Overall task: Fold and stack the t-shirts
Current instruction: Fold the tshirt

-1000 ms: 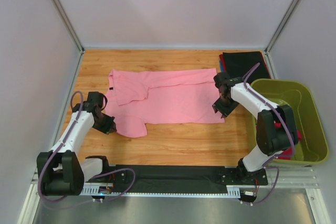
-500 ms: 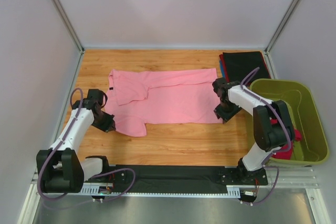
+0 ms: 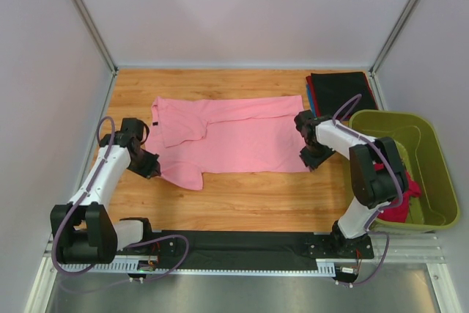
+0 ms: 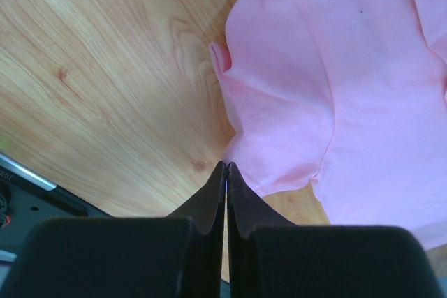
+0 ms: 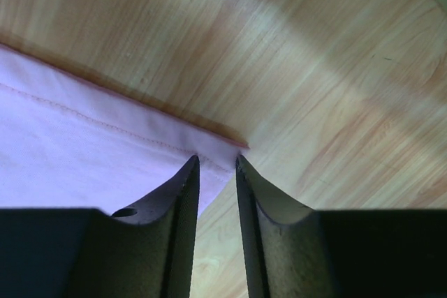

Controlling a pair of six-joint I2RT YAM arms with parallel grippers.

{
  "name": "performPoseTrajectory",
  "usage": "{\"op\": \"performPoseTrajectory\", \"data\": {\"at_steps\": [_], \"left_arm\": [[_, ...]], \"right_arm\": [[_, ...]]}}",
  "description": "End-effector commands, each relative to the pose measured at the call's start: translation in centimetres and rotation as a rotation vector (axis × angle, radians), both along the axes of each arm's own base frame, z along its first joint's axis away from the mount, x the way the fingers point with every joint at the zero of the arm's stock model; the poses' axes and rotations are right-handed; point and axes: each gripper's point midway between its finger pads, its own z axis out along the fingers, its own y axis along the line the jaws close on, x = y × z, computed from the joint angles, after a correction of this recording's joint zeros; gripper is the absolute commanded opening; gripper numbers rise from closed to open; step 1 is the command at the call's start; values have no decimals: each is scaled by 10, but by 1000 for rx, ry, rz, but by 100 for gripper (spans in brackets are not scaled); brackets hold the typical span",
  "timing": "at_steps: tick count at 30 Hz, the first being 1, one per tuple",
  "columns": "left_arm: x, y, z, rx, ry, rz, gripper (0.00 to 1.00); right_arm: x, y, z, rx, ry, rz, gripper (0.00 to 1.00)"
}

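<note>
A light pink t-shirt [image 3: 234, 141] lies spread flat on the wooden table, one side folded over. My left gripper [image 3: 152, 168] is at the near-left sleeve. In the left wrist view its jaws [image 4: 225, 165] are shut, pinching the edge of the pink sleeve [image 4: 279, 137]. My right gripper [image 3: 308, 159] is at the shirt's near-right hem corner. In the right wrist view it [image 5: 217, 160] is open a little, with the corner of the pink hem [image 5: 105, 137] between its fingertips. A stack of folded shirts, black on top [image 3: 341, 89], sits at the back right.
An olive-green plastic tub [image 3: 440, 181] stands at the right, holding a magenta-red shirt [image 3: 399, 207]. The black rail [image 3: 242, 243] runs along the near edge. Grey walls enclose the table on the left, back and right.
Both grippers have closed in on the pink shirt. The left moved slightly back at the sleeve. The right moved down onto the hem corner, and the shirt's right edge shifted a little left.
</note>
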Motion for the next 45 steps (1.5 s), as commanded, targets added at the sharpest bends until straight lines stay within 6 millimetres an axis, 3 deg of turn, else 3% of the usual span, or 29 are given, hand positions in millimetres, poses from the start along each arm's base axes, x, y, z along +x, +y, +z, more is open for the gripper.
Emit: {"op": "performPoseTrajectory", "data": {"at_steps": [1, 7, 10, 12, 19, 29, 34, 45], "left_arm": [[8, 4, 12, 28, -23, 0, 0], [11, 6, 13, 38, -16, -7, 0], [15, 7, 16, 45, -22, -11, 0], [19, 12, 23, 76, -36, -18, 0], [33, 28, 43, 171, -93, -58, 0], [58, 35, 50, 214, -118, -65, 0], [81, 40, 57, 240, -90, -87, 0], [135, 38, 52, 239, -55, -130, 0]], "right_arm": [[6, -10, -11, -64, -20, -51, 29], [-7, -18, -13, -108, 30, -84, 36], [-9, -21, -14, -119, 18, -87, 21], [-8, -22, -11, -126, 18, -63, 0], [4, -22, 22, -123, -26, 82, 0], [44, -15, 47, -140, -34, 243, 0], [74, -4, 59, -127, -69, 324, 0], [123, -3, 50, -39, -39, 407, 0]]}}
